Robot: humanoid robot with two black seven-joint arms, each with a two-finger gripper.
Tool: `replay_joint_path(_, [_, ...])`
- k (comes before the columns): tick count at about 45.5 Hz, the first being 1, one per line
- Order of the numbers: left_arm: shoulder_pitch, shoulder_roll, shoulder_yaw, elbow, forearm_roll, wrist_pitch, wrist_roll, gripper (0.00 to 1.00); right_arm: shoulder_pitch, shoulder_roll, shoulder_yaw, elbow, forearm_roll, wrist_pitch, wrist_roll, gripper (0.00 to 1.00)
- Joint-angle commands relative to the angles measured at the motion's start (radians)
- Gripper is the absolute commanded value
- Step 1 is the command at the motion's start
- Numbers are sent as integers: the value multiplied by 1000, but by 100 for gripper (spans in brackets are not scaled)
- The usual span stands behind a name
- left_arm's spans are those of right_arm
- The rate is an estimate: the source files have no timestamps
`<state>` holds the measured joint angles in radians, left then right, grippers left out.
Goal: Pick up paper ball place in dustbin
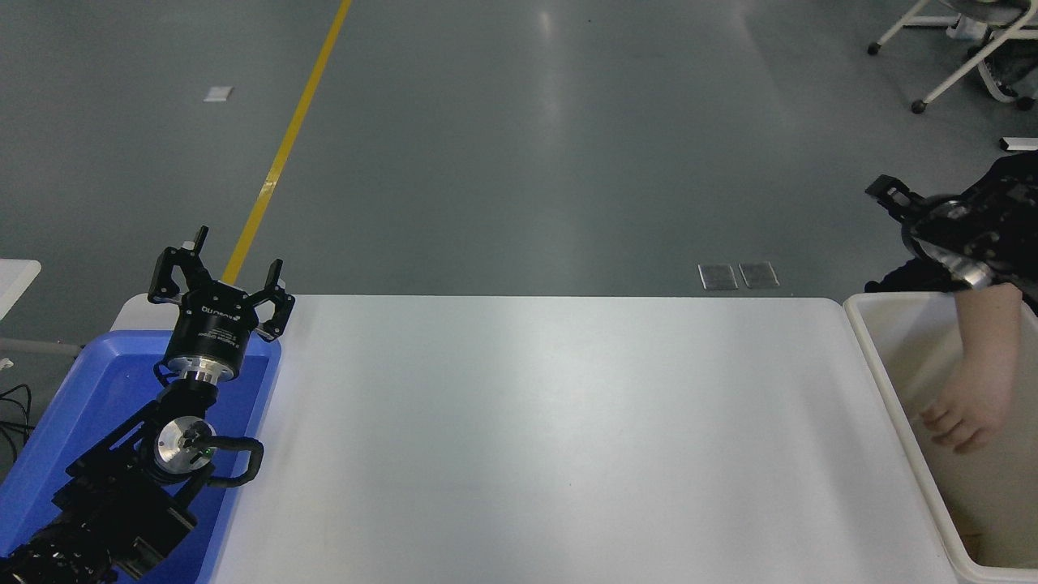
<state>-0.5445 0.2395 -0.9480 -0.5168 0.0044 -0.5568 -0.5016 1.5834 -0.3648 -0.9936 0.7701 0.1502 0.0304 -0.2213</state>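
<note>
I have the left end effector [217,280] parked at the near left over the blue plastic tray [77,397], its fingers spread apart and empty. My right end effector [916,219] hangs at the far right edge, above the far side of the off-white rectangular plastic dustbin [880,357]; it is blurred and partly cut off, so I cannot tell whether its fingers are apart or together. I cannot see the tan crumpled paper ball anywhere on the white table [551,422] or in the visible part of the dustbin. A person's hand [961,422] reaches down inside the dustbin, directly below my right arm. My worry is contact: any descent or swing of that arm now could strike the person's forearm, so I would hold position.
</note>
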Motion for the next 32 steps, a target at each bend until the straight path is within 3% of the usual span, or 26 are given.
replay_joint_path(1, [0,0,0,0,0,0,0,98,288,40,-77,238,-1,253,-1,100])
replay_joint_path(19, [0,0,0,0,0,0,0,98,612,29,-97,428,0,730,-1,100])
replay_joint_path(32, [0,0,0,0,0,0,0,98,672,17,-100,497,-14,755,0,100])
